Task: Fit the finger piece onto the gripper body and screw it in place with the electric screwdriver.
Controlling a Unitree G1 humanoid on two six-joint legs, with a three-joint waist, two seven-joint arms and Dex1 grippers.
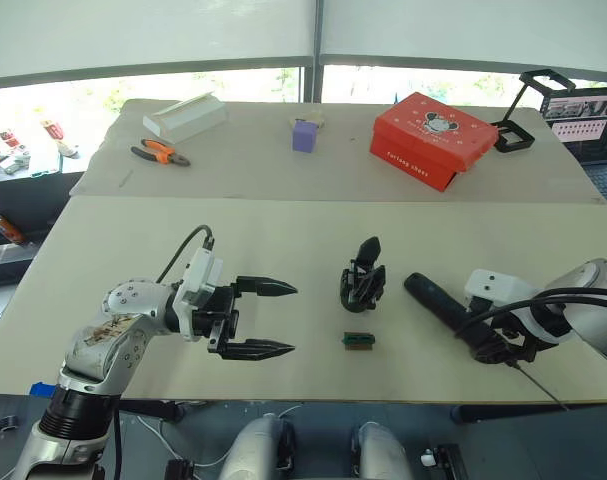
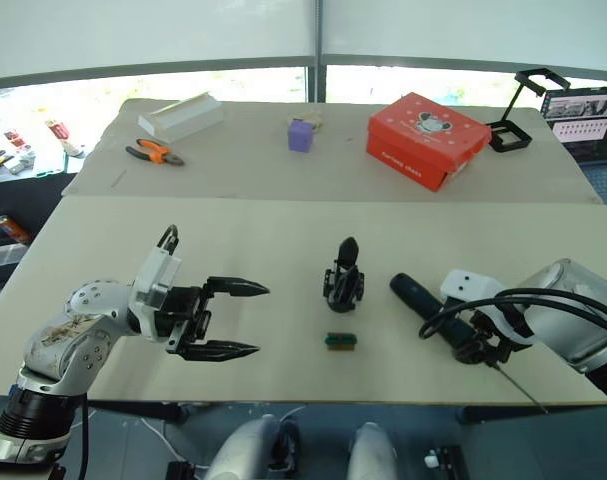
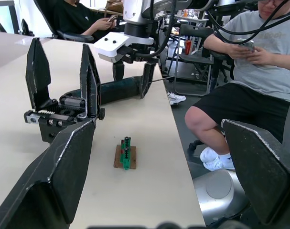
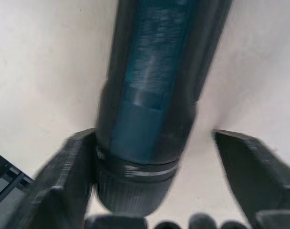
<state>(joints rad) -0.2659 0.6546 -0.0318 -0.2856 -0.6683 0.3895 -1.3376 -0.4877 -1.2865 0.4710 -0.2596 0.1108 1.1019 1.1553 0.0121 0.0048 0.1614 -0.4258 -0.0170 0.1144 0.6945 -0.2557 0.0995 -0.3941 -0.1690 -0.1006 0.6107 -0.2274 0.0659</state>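
Observation:
The gripper body [image 1: 363, 278] stands mid-table, just right of my left gripper [image 1: 291, 320], which is open and holds nothing. In the left wrist view two black pointed fingers [image 3: 90, 78] rise from the gripper body [image 3: 59, 117]. I cannot tell which of them is the finger piece. The electric screwdriver [image 1: 441, 303] lies flat to the right, its thin bit [image 1: 539, 386] reaching toward the front edge. My right gripper [image 1: 491, 350] straddles its bit end and is open. In the right wrist view one finger [image 4: 70, 176] touches the barrel [image 4: 149, 95] and the other stands apart.
A small green-brown block [image 1: 358, 341] lies just in front of the gripper body. On the far table are orange pliers [image 1: 161, 152], a white block [image 1: 186, 117], a purple box [image 1: 304, 135], a red box [image 1: 433, 140] and a black stand [image 1: 523, 110]. A seated person [image 3: 250, 71] is past the table edge.

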